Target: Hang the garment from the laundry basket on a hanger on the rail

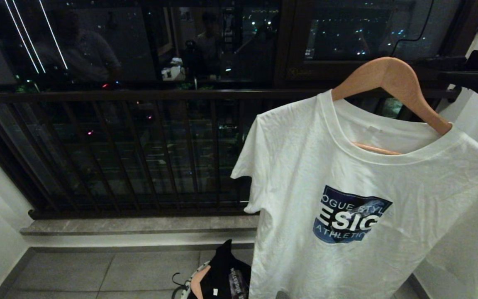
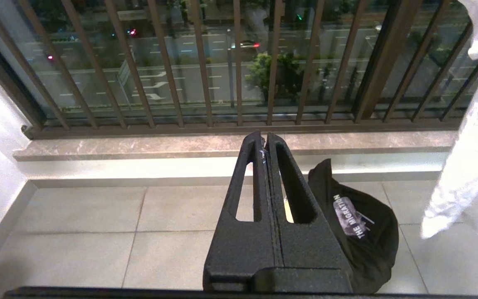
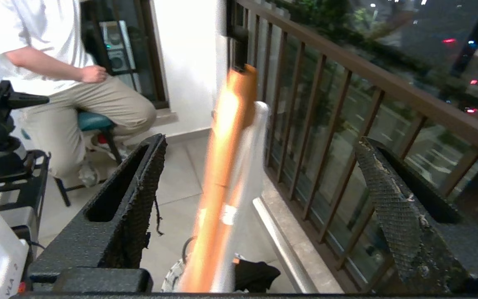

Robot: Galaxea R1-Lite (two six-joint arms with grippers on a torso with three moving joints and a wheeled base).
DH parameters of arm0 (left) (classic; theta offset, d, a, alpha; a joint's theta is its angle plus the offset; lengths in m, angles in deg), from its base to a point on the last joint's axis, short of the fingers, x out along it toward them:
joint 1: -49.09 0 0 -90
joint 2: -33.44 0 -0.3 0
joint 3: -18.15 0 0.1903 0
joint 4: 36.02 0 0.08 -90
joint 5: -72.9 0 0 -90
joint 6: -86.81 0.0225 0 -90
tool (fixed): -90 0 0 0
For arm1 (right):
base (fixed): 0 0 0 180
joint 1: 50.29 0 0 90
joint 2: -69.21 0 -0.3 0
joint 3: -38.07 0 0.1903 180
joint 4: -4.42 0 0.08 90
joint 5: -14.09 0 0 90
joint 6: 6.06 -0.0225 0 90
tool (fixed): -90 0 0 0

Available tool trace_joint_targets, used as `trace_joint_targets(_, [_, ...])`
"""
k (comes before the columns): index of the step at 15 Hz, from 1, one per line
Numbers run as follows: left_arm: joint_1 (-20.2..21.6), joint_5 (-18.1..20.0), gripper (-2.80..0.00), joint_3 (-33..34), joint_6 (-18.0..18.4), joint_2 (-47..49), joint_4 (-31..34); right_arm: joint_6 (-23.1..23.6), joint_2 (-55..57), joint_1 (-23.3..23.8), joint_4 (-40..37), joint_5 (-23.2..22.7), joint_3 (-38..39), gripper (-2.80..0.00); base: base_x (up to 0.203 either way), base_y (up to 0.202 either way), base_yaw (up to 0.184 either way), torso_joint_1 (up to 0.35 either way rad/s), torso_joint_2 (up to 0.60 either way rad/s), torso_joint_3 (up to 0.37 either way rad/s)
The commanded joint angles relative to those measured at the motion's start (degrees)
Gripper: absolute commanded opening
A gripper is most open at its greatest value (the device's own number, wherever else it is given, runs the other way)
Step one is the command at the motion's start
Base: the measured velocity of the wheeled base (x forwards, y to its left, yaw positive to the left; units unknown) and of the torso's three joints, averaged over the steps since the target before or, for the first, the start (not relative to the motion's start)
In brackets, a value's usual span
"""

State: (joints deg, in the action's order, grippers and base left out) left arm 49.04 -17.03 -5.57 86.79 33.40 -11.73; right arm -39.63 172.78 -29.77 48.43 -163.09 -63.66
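- The right gripper (image 3: 259,166) stands with jaws spread wide, the wooden hanger (image 1: 392,83) with the white T-shirt (image 1: 347,199) between them, untouched.
- The left gripper (image 2: 266,143) points over the tiled floor (image 2: 98,232), jaws pressed together.

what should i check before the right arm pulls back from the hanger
1. Right gripper open: ok, its fingers stand wide apart on either side of the wooden hanger, not touching it.
2. White t-shirt on the hanger: ok, collar sits over both shoulders.
3. Hanger hooked on the rail: cannot tell, hook and rail are out of view.
4. Left gripper shut and empty: ok, parked low facing the railing.
5. Laundry basket emptied: not ok, a black garment is in it.
6. Person clear of the arm: ok, seated well off.
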Motion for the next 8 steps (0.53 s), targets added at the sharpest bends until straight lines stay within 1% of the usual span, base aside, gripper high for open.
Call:
trace_joint_targets(1, [0.0,0.0,-2.80,0.0,-0.1,0.0,0.0,-0.2,-3.5,0.8,0.4,-0.5,1.6,0.00,0.000,0.000,0.000,0.000,0.00,0.000])
trace_joint_targets(3, [0.0,0.0,-2.80,0.0,-0.1,0.0,0.0,-0.2,-5.9,1.7,0.4,-0.5,3.7,0.00,0.000,0.000,0.000,0.000,0.00,0.000])
trace_joint_targets(4, [0.0,0.0,-2.80,0.0,-0.1,0.0,0.0,-0.2,-7.6,2.2,0.5,0.5,5.4,0.00,0.000,0.000,0.000,0.000,0.00,0.000])
trace_joint_targets(7, [0.0,0.0,-2.80,0.0,-0.2,0.0,0.0,-0.2,-14.5,3.3,0.5,6.1,12.4,0.00,0.000,0.000,0.000,0.000,0.00,0.000])
trace_joint_targets(8, [0.0,0.0,-2.80,0.0,-0.2,0.0,0.0,-0.3,-16.9,3.9,0.7,7.2,15.4,-2.80,0.000,0.000,0.000,0.000,0.00,0.000])
